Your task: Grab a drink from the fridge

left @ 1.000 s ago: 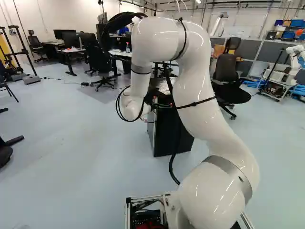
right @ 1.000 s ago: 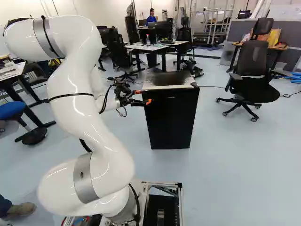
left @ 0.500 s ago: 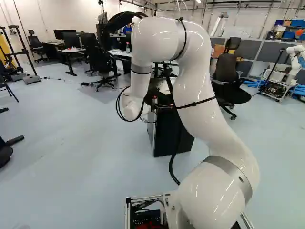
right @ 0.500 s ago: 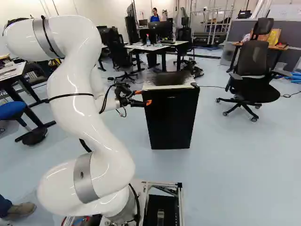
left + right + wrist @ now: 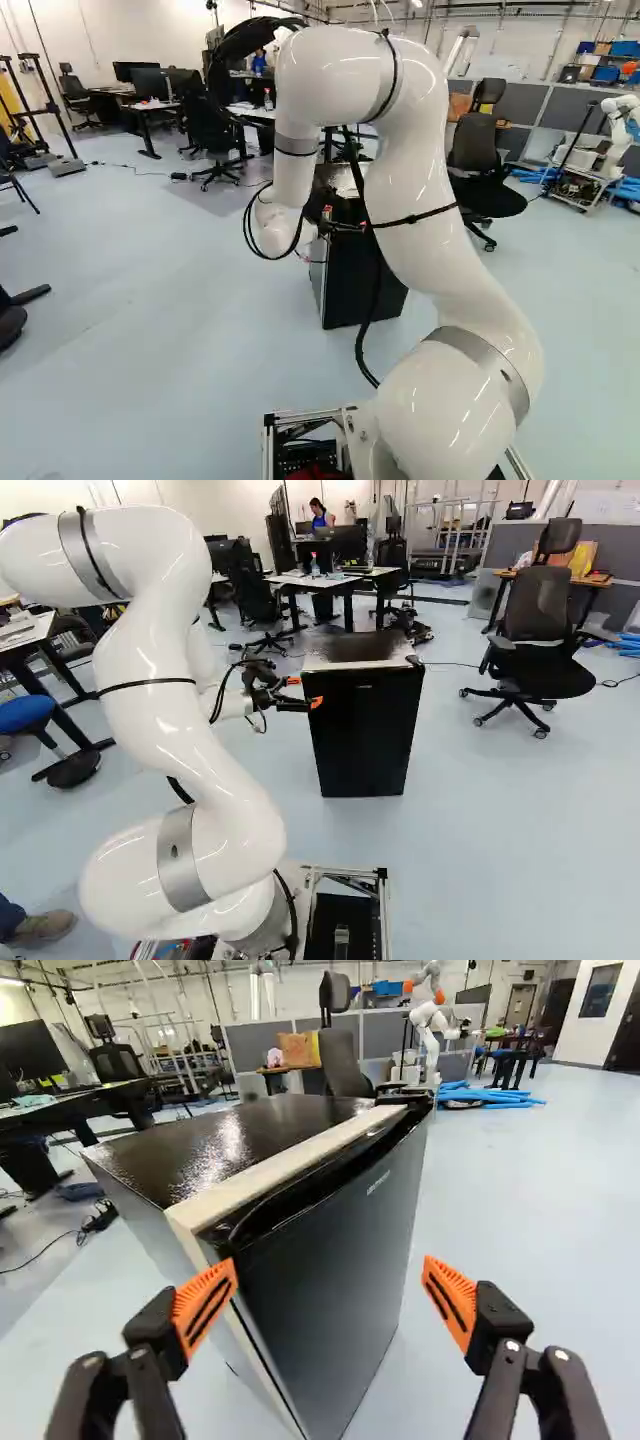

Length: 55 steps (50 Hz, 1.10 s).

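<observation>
Item one: a single short line of small, pale lettering (image 5: 378, 1182) on the black door (image 5: 335, 1260) of the fridge (image 5: 365, 730); position, twelve o'clock on the door's face in the right base view, just under its upper edge; too small to transcribe. Item two: faint dark marks on a pale wall board (image 5: 606, 500), at about two o'clock in the right base view; whether writing or drawing, cannot be told. Legible words, numbers or signs: none.
</observation>
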Available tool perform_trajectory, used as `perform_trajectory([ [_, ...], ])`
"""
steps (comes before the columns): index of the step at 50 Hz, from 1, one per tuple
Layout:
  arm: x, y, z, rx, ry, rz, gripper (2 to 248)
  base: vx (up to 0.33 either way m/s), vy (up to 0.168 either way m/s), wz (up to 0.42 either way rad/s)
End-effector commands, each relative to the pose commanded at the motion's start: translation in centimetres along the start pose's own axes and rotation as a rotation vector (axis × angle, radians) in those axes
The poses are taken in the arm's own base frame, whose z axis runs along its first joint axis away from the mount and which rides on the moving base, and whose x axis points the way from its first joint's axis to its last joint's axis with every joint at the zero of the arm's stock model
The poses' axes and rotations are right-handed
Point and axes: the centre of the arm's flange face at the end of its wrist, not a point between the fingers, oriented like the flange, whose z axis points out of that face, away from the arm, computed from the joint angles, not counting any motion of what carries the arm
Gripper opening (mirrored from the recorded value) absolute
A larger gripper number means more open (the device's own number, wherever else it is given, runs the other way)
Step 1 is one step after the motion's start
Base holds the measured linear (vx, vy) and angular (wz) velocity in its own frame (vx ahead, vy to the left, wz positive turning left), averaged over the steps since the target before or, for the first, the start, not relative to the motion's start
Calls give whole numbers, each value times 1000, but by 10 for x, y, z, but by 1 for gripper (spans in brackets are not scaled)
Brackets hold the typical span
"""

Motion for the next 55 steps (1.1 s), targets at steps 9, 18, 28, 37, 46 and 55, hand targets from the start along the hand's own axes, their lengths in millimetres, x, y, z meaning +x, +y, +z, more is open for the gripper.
perform_trajectory([
  [9, -2, 5, -13, 21, -5, -17, 247, 0, 0, 0],
  [18, -5, 2, -23, 44, -7, -24, 247, 0, 0, 0],
  [28, -8, -5, -34, 70, -8, -27, 247, 0, 0, 0],
  [37, -10, -13, -38, 83, -7, -22, 247, 0, 0, 0],
  [46, -10, -22, -34, 82, -4, -10, 247, 0, 0, 0],
  [55, -10, -32, -27, 75, 0, 6, 247, 0, 0, 0],
])
